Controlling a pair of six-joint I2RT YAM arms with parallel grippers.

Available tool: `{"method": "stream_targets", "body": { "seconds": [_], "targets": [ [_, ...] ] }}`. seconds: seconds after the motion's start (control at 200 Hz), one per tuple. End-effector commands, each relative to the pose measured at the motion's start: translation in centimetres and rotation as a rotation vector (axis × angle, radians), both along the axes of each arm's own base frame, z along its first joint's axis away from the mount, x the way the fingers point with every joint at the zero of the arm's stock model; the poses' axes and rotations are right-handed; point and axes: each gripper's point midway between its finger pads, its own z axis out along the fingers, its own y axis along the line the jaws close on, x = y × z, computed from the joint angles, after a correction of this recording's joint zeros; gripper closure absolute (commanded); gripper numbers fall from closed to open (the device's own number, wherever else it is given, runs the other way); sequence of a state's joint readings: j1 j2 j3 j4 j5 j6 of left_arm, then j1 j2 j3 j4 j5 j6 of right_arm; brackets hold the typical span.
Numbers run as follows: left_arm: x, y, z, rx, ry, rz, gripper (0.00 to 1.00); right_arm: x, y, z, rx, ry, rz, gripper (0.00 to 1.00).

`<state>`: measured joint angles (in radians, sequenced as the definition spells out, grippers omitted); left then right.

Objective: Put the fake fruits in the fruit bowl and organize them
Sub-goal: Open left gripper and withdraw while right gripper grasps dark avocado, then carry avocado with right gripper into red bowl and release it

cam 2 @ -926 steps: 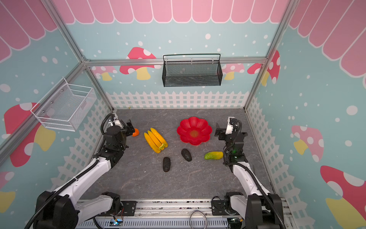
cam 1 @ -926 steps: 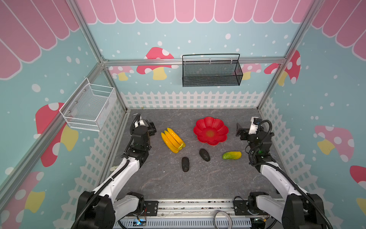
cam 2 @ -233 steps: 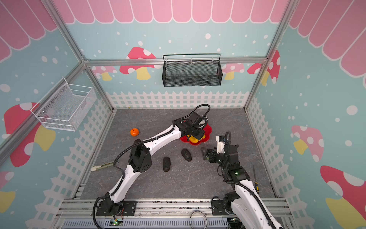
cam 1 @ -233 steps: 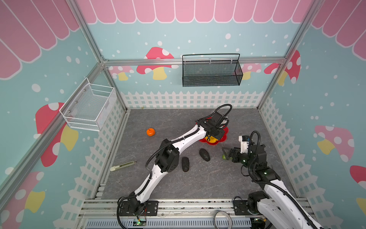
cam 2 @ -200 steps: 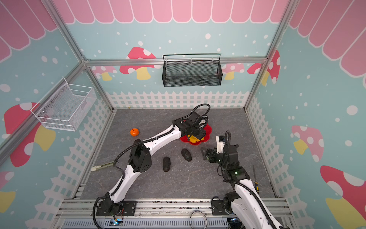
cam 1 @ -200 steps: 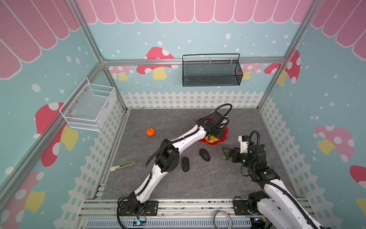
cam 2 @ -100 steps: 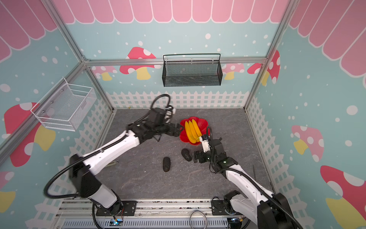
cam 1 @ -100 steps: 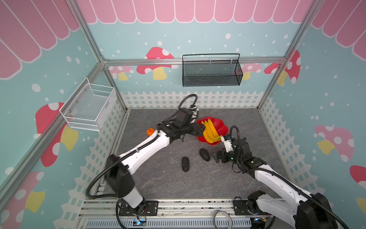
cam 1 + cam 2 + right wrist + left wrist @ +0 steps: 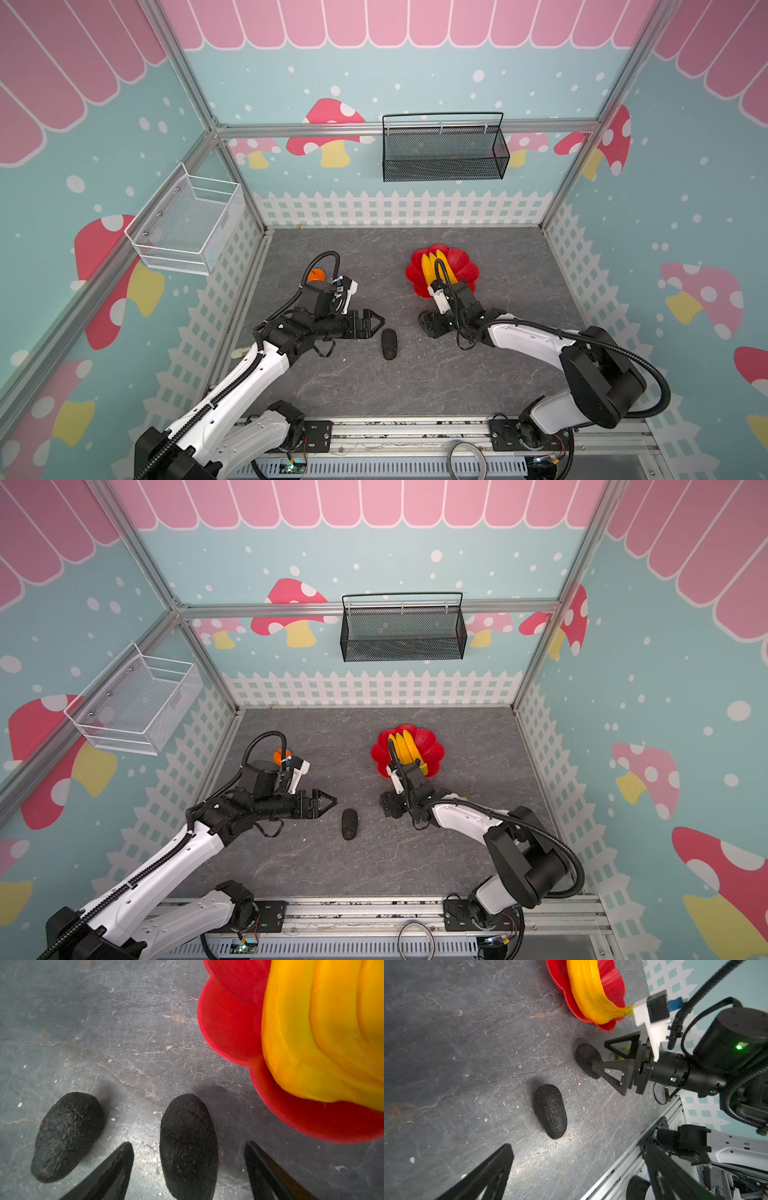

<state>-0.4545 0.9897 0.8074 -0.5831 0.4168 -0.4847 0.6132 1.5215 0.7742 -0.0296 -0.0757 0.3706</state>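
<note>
The yellow banana bunch [image 9: 432, 266] [image 9: 404, 746] lies in the red flower-shaped fruit bowl [image 9: 415, 272] [image 9: 379, 752]. My right gripper [image 9: 428, 325] [image 9: 189, 1167] is open, its fingers on either side of one dark avocado [image 9: 188, 1147] just before the bowl [image 9: 224, 1022], with gaps on both sides. A second avocado [image 9: 389, 344] [image 9: 550, 1110] lies free to its left. My left gripper [image 9: 374, 322] [image 9: 577, 1178] hangs wide open and empty just above it. The orange [image 9: 316, 274] sits behind the left arm. Only a green sliver of the mango [image 9: 620, 1056] shows behind the right fingers.
A black mesh basket [image 9: 444, 151] hangs on the back wall and a white wire basket [image 9: 187, 226] on the left wall. The pale end of a slim stick [image 9: 236, 353] peeks out by the left arm. A metal rail [image 9: 395, 428] runs along the front edge.
My left arm has let go of the bananas in the bowl, drawn back left and come down by the free avocado, jaws wide open. My right gripper has moved left round the other avocado.
</note>
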Motion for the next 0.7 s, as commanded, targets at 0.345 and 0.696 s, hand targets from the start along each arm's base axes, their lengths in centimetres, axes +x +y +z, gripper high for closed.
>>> {"method": "stream_targets", "body": {
  "seconds": [0.345, 0.696],
  "targets": [
    [1.5, -0.5, -0.6, -0.023, 0.018, 0.040, 0.00, -0.2, 0.4, -2.7, -0.063, 0.061, 0.010, 0.51],
    [2.4, 0.4, -0.7, -0.006, -0.019, 0.105, 0.00, 3.8, 4.2, 6.8, 0.060, -0.092, 0.078, 0.59]
  ]
}}
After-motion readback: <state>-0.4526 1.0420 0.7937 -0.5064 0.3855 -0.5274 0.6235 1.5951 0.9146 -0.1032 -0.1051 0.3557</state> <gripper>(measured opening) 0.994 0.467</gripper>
